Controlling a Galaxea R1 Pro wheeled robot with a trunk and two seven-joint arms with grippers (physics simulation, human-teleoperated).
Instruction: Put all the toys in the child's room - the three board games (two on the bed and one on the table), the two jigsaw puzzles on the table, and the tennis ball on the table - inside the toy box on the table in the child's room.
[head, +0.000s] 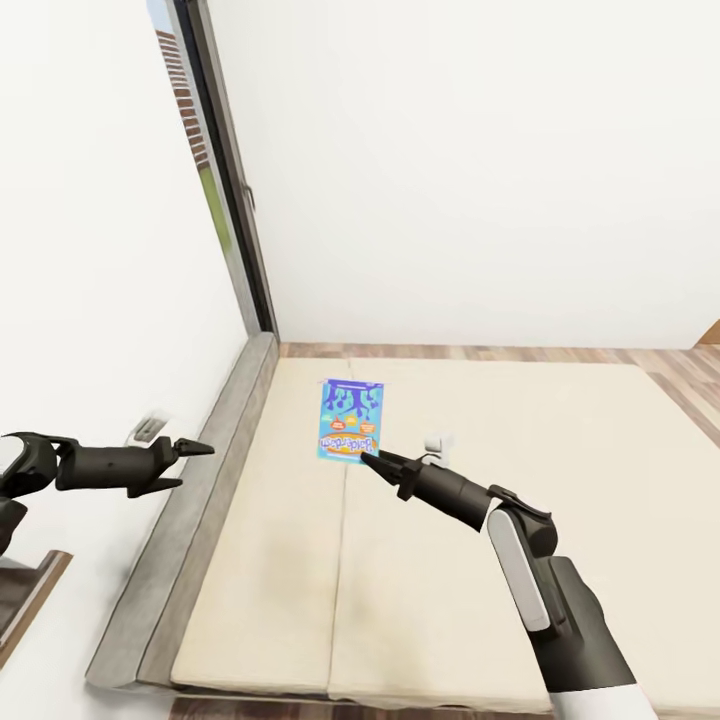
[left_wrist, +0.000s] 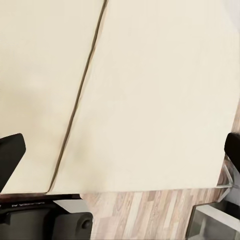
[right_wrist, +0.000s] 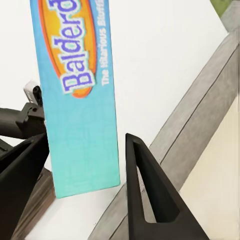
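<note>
head view: robot faces the bed (head: 520, 560), cream mattress with a lengthwise seam, grey bed frame (head: 200, 500) along its edge at 9 o'clock, white walls behind, a window (head: 215, 180) at 11 o'clock, strip of wood floor (head: 500, 351) at 12 o'clock

blue board game (head: 351, 420) (cover reads "balderd…" in the right wrist view (right_wrist: 80, 100)) sits just past the tips of the right gripper (head: 372, 461), at about 11 o'clock from them. in the right wrist view the box stands on edge between the two fingers (right_wrist: 147, 195), which are spread wide; contact with either finger is not clear, so cannot tell whether it is gripped or merely bracketed

left gripper (head: 190, 462) hangs out beyond the bed frame at 9 o'clock, fingers parted, nothing between them; its wrist camera looks down on bare mattress (left_wrist: 150, 100) and floor

progress, as a judgement: early. this board game is only at the pick-up stage and far from done. toy box, table, puzzles, ball and the other two games are outside these frames, so their status is unknown here. carrying this box to the table remains
</note>
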